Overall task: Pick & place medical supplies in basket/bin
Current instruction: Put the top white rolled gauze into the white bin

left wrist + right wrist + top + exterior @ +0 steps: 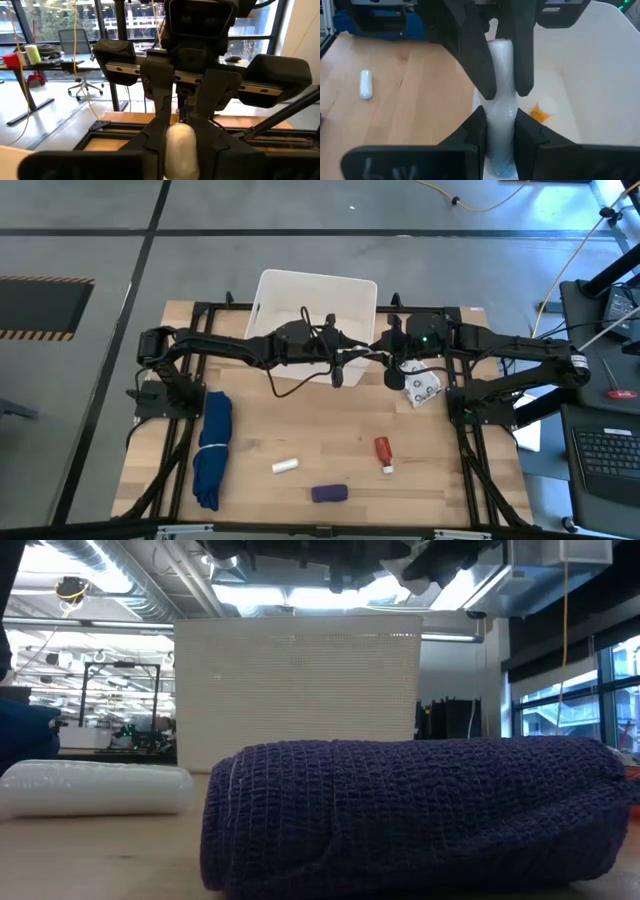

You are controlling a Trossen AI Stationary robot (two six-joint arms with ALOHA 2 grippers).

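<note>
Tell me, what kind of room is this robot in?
Probably a robotics lab or workshop. The robot works at a wooden table on a grey concrete floor. There is a keyboard beside it, and an office chair by big windows.

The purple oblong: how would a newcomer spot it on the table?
Start at the wooden table in the high view and go to its near edge, opposite the white tub. The purple oblong lies between the white roll and red tube, the only purple, woven-textured piece.
</note>
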